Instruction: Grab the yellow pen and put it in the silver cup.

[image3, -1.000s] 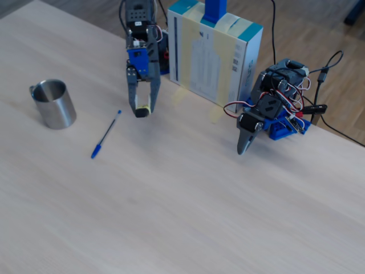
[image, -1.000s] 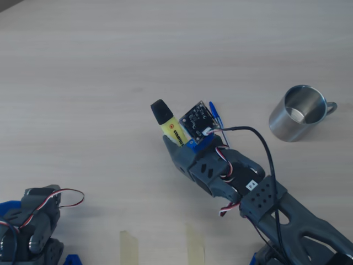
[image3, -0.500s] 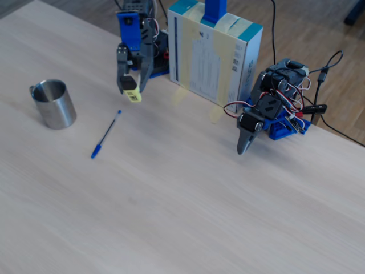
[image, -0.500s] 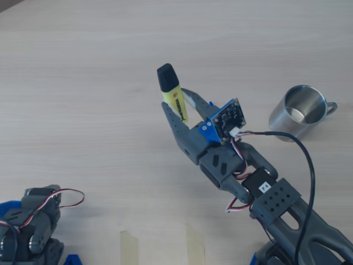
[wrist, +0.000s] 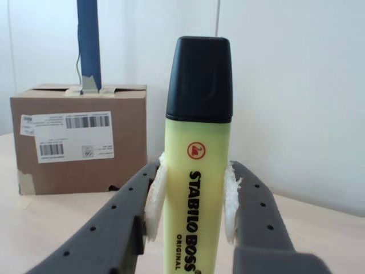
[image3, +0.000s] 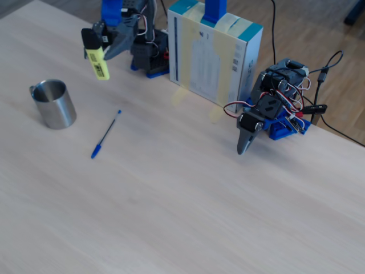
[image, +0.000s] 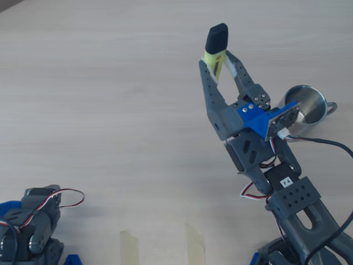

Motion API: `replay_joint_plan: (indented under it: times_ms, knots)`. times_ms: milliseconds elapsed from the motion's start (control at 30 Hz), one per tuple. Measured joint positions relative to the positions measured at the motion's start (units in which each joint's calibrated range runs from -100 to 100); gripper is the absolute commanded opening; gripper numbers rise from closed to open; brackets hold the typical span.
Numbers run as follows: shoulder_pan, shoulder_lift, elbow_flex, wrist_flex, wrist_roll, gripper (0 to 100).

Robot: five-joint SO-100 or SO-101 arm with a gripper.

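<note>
The yellow pen [image: 214, 55], pale yellow with a black cap, is held off the table between my gripper's fingers, cap pointing away from the arm. My gripper [image: 216, 59] is shut on its body. In the wrist view the pen [wrist: 197, 188] stands upright between the padded fingers of the gripper [wrist: 194, 200]. In the fixed view the pen [image3: 98, 57] hangs in the gripper [image3: 105, 48], above and to the right of the silver cup [image3: 54, 105]. The cup [image: 315, 98] stands upright to the right of the gripper in the overhead view, partly hidden by the wrist camera board.
A thin blue pen [image3: 106, 134] lies on the table right of the cup. A white and blue box [image3: 214, 54] stands behind, beside my arm's base. A second arm [image3: 268, 114] rests folded at the right. A cardboard box [wrist: 80, 137] shows in the wrist view.
The gripper has risen with the yellow pen and swung toward the cup: up and right in the overhead view, left in the fixed view. The cup and blue pen stayed put.
</note>
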Motion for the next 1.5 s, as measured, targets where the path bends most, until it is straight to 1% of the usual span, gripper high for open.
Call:
replay_joint_plan:
  times_ms: [133, 533, 933, 1267, 1500]
  knots:
    - [3.72, -0.17, 0.0, -1.84, 0.0, 2]
    - [12.78, -0.33, 1.08, -2.6, 0.0, 2]
    - [20.63, -0.42, 9.56, -11.89, 0.0, 2]
    - [25.65, -0.42, 9.65, -12.23, 0.0, 2]
    - [27.51, -0.42, 9.74, -12.23, 0.0, 2]
